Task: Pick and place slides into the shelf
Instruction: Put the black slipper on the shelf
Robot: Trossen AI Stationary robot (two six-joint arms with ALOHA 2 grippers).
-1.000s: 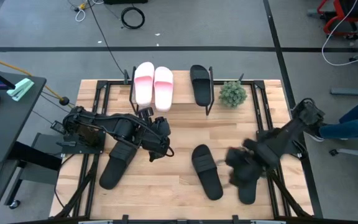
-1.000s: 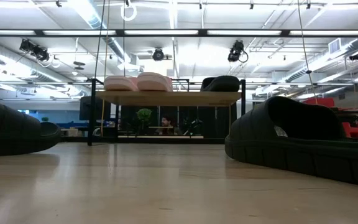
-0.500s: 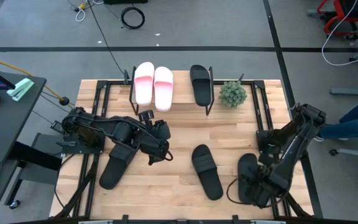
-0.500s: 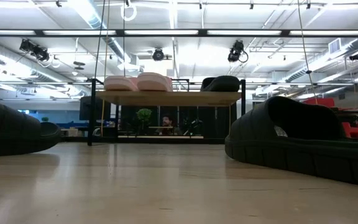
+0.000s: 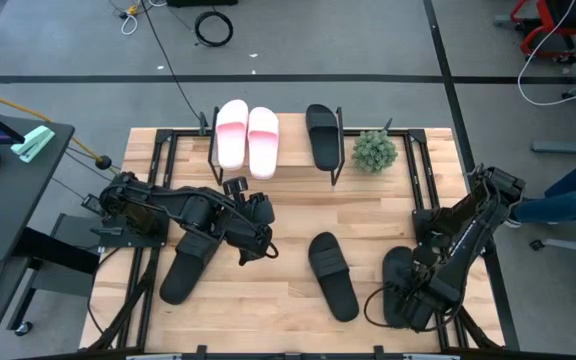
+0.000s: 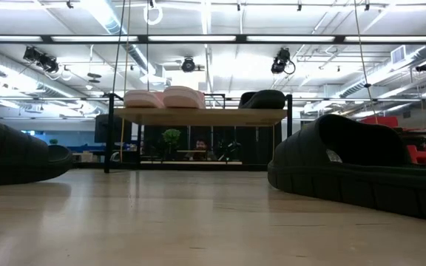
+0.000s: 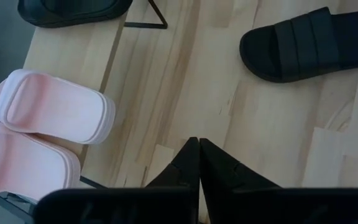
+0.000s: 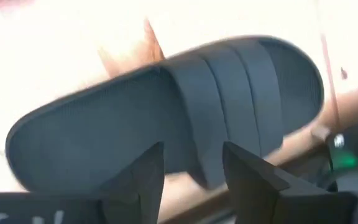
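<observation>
The shelf (image 5: 290, 160) stands at the table's far edge with two pale pink slides (image 5: 248, 135) and one black slide (image 5: 323, 133) on its top board. Three more black slides lie sole-down on the table: one near left (image 5: 190, 262), one in the middle (image 5: 332, 275), one near right (image 5: 398, 280). My right gripper (image 8: 194, 158) is open low over the near-right slide (image 8: 166, 106), and its fingers are side by side along that slide's long edge. My left gripper (image 7: 199, 149) is shut, hovering between the shelf and the near-left slide. The low view shows no gripper. My right gripper comes at the near-right black slide from above, with its open fingers (image 8: 244, 165) side by side along the slide's long side edge (image 8: 191, 165). I cannot tell whether they touch it. The slide lies flat on the table.
A small green plant (image 5: 374, 150) stands right of the shelf. Black frame rails run along the table's left and right sides. A person's legs (image 5: 568, 190) show beyond the right edge. Bare wood lies between the shelf and the middle slide.
My right arm has swung toward the table's near edge, carrying its gripper from beside the middle slide to over the near-right slide; it is still moving. The left arm has not moved.
</observation>
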